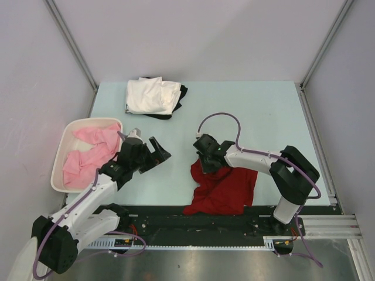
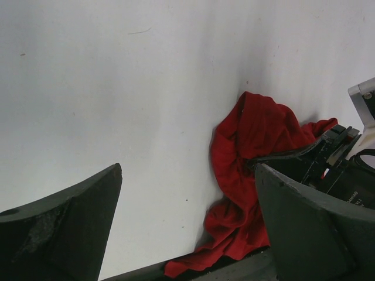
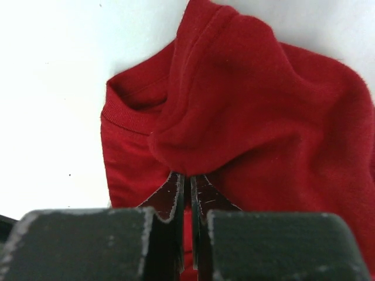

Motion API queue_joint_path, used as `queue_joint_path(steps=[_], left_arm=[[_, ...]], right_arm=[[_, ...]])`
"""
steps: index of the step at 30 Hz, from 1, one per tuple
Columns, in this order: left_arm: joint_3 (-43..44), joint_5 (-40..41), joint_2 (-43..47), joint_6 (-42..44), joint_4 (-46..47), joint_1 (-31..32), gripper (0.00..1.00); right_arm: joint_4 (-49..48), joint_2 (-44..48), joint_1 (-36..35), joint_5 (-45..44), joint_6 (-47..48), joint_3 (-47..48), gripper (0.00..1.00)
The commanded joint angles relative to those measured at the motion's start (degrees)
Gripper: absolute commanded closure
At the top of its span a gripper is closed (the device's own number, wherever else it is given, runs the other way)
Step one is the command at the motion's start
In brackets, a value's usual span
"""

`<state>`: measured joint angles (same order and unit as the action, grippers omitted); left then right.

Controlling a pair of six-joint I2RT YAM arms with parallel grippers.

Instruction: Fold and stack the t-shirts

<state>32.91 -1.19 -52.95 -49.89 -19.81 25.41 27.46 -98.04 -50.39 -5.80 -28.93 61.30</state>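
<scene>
The dark red t-shirt [image 1: 225, 188] lies crumpled at the near middle of the table, its lower edge hanging over the front rail. My right gripper [image 1: 206, 162] is shut on a fold of the red t-shirt [image 3: 246, 111] at its upper left, near the collar. My left gripper [image 1: 157, 153] is open and empty, above the table to the left of the red shirt [image 2: 252, 175]. A folded white t-shirt [image 1: 151, 95] lies on a black t-shirt [image 1: 180, 95] at the back. Pink t-shirts [image 1: 88, 153] lie in the basket.
The white plastic basket [image 1: 61, 153] stands at the left edge of the table. A black rail [image 1: 193, 219] runs along the near edge, under the arm bases. Grey walls close in the table on three sides.
</scene>
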Motion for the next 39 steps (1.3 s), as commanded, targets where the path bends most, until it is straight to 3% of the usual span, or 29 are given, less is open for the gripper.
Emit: queue_joint_path(steps=[1, 4, 11, 16, 19, 22, 23, 27, 30, 32, 33, 36, 39], left_arm=[[-1.00, 0.84, 2.32, 1.20, 1.18, -1.24, 0.00], [-1.00, 0.31, 2.59, 1.11, 1.53, -1.33, 0.00], [0.40, 0.22, 4.43, 0.58, 0.39, -1.33, 0.00], [0.14, 0.58, 7.85, -0.21, -1.01, -1.33, 0.00], [0.58, 0.40, 9.26, -0.47, -1.63, -1.33, 0.00], [1.20, 0.14, 9.79, -0.56, -2.16, -1.33, 0.00], [1.46, 0.05, 9.97, -0.47, -2.16, -1.33, 0.00], [1.64, -0.65, 10.14, -0.56, -2.25, -1.41, 0.00], [1.46, -0.39, 10.23, -0.12, -2.25, -1.41, 0.00], [1.28, -0.30, 9.80, -0.03, -2.25, -1.41, 0.00], [1.28, -0.56, 9.62, -0.03, -1.99, -1.41, 0.00], [1.20, -1.09, 8.65, 0.14, -1.11, -1.41, 0.00], [1.37, -1.36, 7.42, 0.14, -0.41, -1.41, 0.00]], right_arm=[[-1.62, 1.53, -0.15, -5.00, -0.17, 0.49, 1.00], [-0.66, 6.01, -0.85, -6.68, 0.80, 2.76, 1.00], [4.70, 15.41, -1.99, -5.71, 6.42, 22.88, 1.00], [18.31, 17.26, -2.17, -9.31, 8.53, 45.96, 1.00], [22.63, 19.98, -1.82, -15.45, 9.15, 50.14, 1.00], [26.49, 24.20, 2.21, -22.05, 8.19, 48.23, 1.00], [27.28, 26.73, 9.45, -21.54, 6.62, 43.86, 1.00], [28.43, 33.59, 25.76, -20.99, 4.93, 27.24, 1.00], [28.96, 38.43, 29.55, -26.53, 5.20, 14.96, 1.00], [30.62, 39.50, 29.65, -32.13, 5.11, 11.58, 1.00], [31.07, 39.77, 29.74, -33.38, 4.50, 9.82, 0.60], [30.29, 40.47, 29.65, -33.23, 4.67, 11.98, 0.01], [22.13, 42.14, 29.21, -19.55, 6.07, 13.41, 0.00]])
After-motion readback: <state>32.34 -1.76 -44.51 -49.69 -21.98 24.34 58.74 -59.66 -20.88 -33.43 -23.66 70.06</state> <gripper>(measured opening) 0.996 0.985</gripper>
